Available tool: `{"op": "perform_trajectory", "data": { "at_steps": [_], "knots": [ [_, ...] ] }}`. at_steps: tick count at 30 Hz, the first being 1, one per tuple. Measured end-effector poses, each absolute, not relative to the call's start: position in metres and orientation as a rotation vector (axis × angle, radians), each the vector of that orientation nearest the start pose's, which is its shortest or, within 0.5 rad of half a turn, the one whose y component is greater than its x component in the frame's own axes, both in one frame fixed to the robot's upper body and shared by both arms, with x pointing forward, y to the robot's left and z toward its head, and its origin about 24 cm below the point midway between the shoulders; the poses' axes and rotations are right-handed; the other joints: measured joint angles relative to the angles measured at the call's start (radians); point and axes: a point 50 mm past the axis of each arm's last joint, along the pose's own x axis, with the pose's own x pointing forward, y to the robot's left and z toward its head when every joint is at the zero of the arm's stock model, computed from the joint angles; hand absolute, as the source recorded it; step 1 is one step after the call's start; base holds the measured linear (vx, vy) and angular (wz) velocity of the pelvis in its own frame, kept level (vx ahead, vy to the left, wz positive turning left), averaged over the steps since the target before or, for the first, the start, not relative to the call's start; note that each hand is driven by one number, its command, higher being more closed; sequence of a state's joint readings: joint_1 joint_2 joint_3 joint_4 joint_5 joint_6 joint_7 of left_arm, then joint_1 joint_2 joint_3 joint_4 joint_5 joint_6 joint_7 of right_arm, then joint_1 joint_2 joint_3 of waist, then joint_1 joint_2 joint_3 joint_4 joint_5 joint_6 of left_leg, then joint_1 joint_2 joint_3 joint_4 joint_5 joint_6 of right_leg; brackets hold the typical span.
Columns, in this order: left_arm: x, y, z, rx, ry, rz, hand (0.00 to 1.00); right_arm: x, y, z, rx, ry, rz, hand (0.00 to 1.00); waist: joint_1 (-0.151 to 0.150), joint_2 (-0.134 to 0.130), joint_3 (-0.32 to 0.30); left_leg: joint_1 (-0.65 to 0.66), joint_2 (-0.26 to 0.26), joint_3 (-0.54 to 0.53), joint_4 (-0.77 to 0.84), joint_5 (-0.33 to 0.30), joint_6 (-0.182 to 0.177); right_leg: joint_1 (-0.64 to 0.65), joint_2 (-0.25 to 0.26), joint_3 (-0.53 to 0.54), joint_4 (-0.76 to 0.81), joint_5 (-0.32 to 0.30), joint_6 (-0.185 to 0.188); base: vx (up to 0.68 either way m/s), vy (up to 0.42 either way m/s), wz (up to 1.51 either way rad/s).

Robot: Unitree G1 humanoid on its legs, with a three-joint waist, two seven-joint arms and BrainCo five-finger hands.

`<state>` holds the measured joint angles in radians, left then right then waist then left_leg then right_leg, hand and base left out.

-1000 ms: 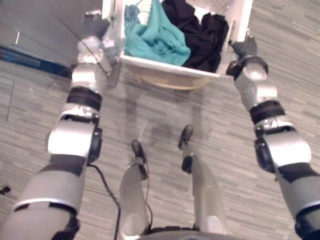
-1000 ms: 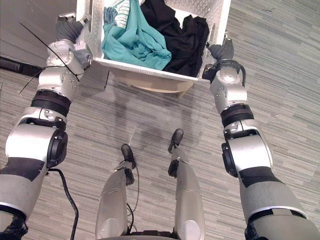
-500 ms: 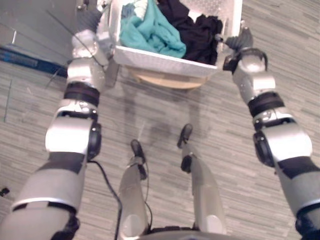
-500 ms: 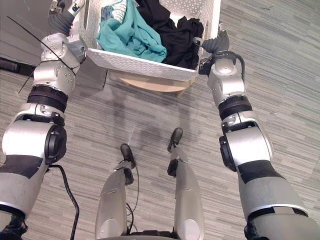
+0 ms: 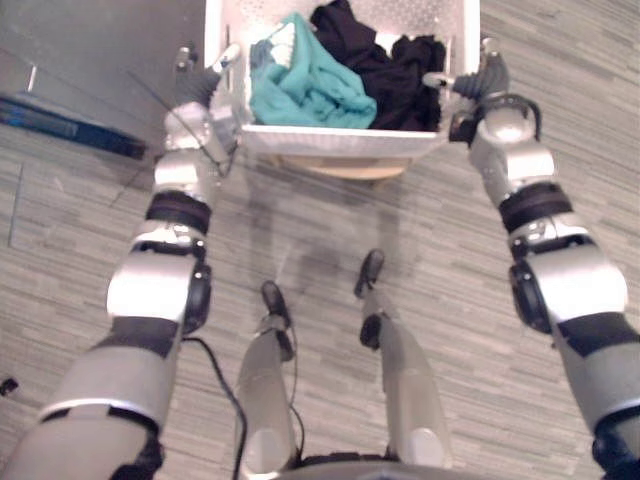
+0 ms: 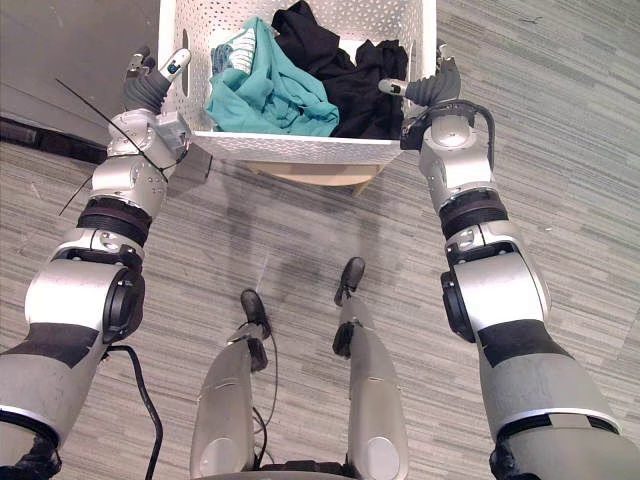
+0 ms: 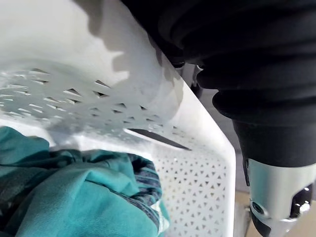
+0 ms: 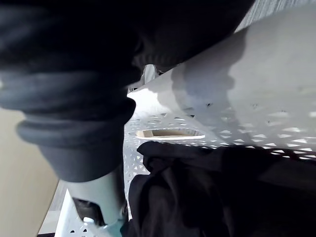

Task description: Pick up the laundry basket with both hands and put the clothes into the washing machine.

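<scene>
While the right hand [image 6: 437, 88] is open at the laundry basket [image 6: 300, 147], the left hand [image 6: 148, 90] is open too.

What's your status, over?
Left robot hand against laundry basket, right robot hand open at its rim. Clothes inside. Beige stand beneath.

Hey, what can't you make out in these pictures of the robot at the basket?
Laundry basket: far end cut off by the top edge, both eye views.
Its bottom: buried under teal garment and black clothes.
Tan surface below: mostly hidden by the basket; unidentifiable.
Left robot hand, right robot hand: contact with the rim hidden by their dark covers, wrist views.
</scene>
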<state>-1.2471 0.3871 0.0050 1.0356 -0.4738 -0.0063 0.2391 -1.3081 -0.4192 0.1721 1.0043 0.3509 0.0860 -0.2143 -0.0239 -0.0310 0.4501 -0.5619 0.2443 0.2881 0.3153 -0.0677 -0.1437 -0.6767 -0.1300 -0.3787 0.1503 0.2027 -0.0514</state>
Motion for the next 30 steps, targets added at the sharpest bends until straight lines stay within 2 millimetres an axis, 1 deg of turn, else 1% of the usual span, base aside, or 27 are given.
{"op": "perform_trajectory", "data": {
  "at_steps": [3, 5, 7, 10, 11, 13, 14, 16, 19, 22, 23, 24, 26, 28, 29, 30],
  "knots": [
    [0.422, 0.202, 0.245, -0.180, -0.204, 0.256, 0.00, 0.424, -0.181, 0.275, -0.123, -0.224, -0.186, 0.00, -0.001, 0.000, 0.000, 0.001, 0.000, 0.006, -0.003, 0.000, 0.000, -0.004, 0.001, 0.004, 0.000, 0.000, 0.000, 0.05, 0.009, -0.06],
    [0.422, 0.204, 0.235, -0.170, -0.182, 0.250, 0.00, 0.424, -0.182, 0.273, -0.123, -0.220, -0.180, 0.00, 0.001, 0.000, 0.000, -0.001, 0.001, 0.012, -0.005, 0.000, 0.000, -0.012, 0.003, 0.013, 0.000, 0.000, 0.000, 0.04, 0.004, -0.09],
    [0.422, 0.207, 0.227, -0.175, -0.152, 0.261, 0.00, 0.424, -0.184, 0.264, -0.124, -0.197, -0.176, 0.00, 0.003, 0.000, 0.000, -0.002, 0.002, 0.013, -0.005, 0.000, 0.000, -0.014, 0.004, 0.015, -0.001, 0.000, 0.000, 0.04, 0.000, -0.04],
    [0.422, 0.211, 0.227, -0.202, -0.156, 0.260, 0.00, 0.423, -0.190, 0.254, -0.120, -0.186, -0.187, 0.00, 0.002, 0.000, 0.000, -0.019, 0.002, 0.010, 0.003, -0.001, 0.000, -0.026, 0.004, 0.015, -0.001, 0.000, 0.001, 0.01, 0.000, 0.01],
    [0.421, 0.212, 0.227, -0.209, -0.160, 0.261, 0.00, 0.423, -0.192, 0.254, -0.110, -0.189, -0.191, 0.00, 0.003, 0.000, 0.000, -0.027, 0.003, 0.009, 0.007, -0.001, 0.000, -0.032, 0.004, 0.016, -0.001, 0.000, 0.001, 0.00, 0.000, 0.00],
    [0.420, 0.217, 0.230, -0.248, -0.191, 0.261, 0.00, 0.421, -0.200, 0.250, -0.087, -0.191, -0.210, 0.00, 0.008, 0.000, 0.000, -0.060, 0.007, 0.002, 0.021, -0.001, 0.000, -0.056, 0.005, 0.015, 0.002, 0.000, 0.001, 0.00, 0.000, 0.00],
    [0.418, 0.222, 0.229, -0.270, -0.203, 0.275, 0.00, 0.420, -0.201, 0.252, -0.070, -0.221, -0.204, 0.00, 0.008, 0.001, 0.000, -0.074, 0.012, -0.002, 0.033, -0.002, 0.001, -0.065, 0.007, 0.011, 0.004, 0.000, 0.001, 0.00, 0.000, 0.00],
    [0.416, 0.227, 0.223, -0.280, -0.197, 0.289, 0.00, 0.419, -0.202, 0.253, -0.068, -0.223, -0.196, 0.00, 0.008, 0.001, 0.000, -0.086, 0.017, -0.007, 0.042, -0.004, 0.003, -0.070, 0.010, 0.008, 0.005, 0.000, 0.001, 0.00, 0.000, 0.00],
    [0.414, 0.232, 0.223, -0.303, -0.223, 0.284, 0.00, 0.416, -0.204, 0.257, -0.045, -0.270, -0.196, 0.00, 0.010, 0.001, 0.000, -0.116, 0.018, -0.014, 0.055, -0.005, 0.005, -0.099, 0.007, 0.006, 0.019, -0.002, 0.002, 0.00, -0.004, 0.01],
    [0.410, 0.242, 0.220, -0.355, -0.230, 0.312, 0.00, 0.414, -0.208, 0.262, -0.027, -0.302, -0.204, 0.00, 0.012, 0.002, -0.001, -0.153, 0.023, -0.017, 0.085, -0.013, 0.014, -0.126, 0.005, 0.007, 0.032, -0.005, 0.004, 0.00, 0.000, 0.00],
    [0.409, 0.247, 0.212, -0.369, -0.211, 0.329, 0.00, 0.412, -0.211, 0.262, -0.021, -0.313, -0.210, 0.00, 0.011, 0.002, -0.001, -0.164, 0.023, -0.020, 0.093, -0.015, 0.015, -0.135, 0.002, 0.006, 0.039, -0.007, 0.001, 0.00, 0.000, 0.00],
    [0.406, 0.253, 0.201, -0.383, -0.186, 0.350, 0.00, 0.411, -0.215, 0.262, -0.011, -0.321, -0.218, 0.00, 0.012, 0.002, -0.001, -0.175, 0.025, -0.024, 0.104, -0.019, 0.015, -0.139, 0.003, 0.002, 0.040, -0.008, 0.000, 0.00, 0.000, 0.00],
    [0.402, 0.259, 0.186, -0.383, -0.152, 0.374, 0.00, 0.408, -0.222, 0.260, -0.015, -0.329, -0.233, 0.00, 0.016, 0.002, -0.001, -0.185, 0.026, -0.029, 0.112, -0.023, 0.016, -0.146, 0.002, 0.000, 0.045, -0.009, -0.002, 0.01, 0.003, 0.02],
    [0.394, 0.273, 0.169, -0.430, -0.123, 0.432, 0.00, 0.402, -0.242, 0.251, -0.019, -0.322, -0.283, 0.00, 0.032, 0.002, 0.000, -0.192, 0.027, -0.035, 0.122, -0.029, 0.017, -0.151, 0.000, -0.004, 0.059, -0.014, -0.009, 0.03, 0.009, 0.05],
    [0.392, 0.276, 0.166, -0.450, -0.123, 0.450, 0.00, 0.400, -0.249, 0.247, -0.014, -0.316, -0.301, 0.00, 0.037, 0.002, 0.000, -0.191, 0.027, -0.036, 0.124, -0.030, 0.017, -0.151, -0.001, -0.004, 0.062, -0.015, -0.010, 0.04, 0.009, 0.03],
    [0.387, 0.285, 0.164, -0.469, -0.136, 0.481, 0.00, 0.395, -0.262, 0.242, -0.004, -0.314, -0.335, 0.00, 0.045, 0.002, 0.000, -0.191, 0.027, -0.037, 0.129, -0.034, 0.017, -0.151, -0.003, -0.005, 0.070, -0.019, -0.012, 0.04, 0.013, 0.03]
  ]
}}
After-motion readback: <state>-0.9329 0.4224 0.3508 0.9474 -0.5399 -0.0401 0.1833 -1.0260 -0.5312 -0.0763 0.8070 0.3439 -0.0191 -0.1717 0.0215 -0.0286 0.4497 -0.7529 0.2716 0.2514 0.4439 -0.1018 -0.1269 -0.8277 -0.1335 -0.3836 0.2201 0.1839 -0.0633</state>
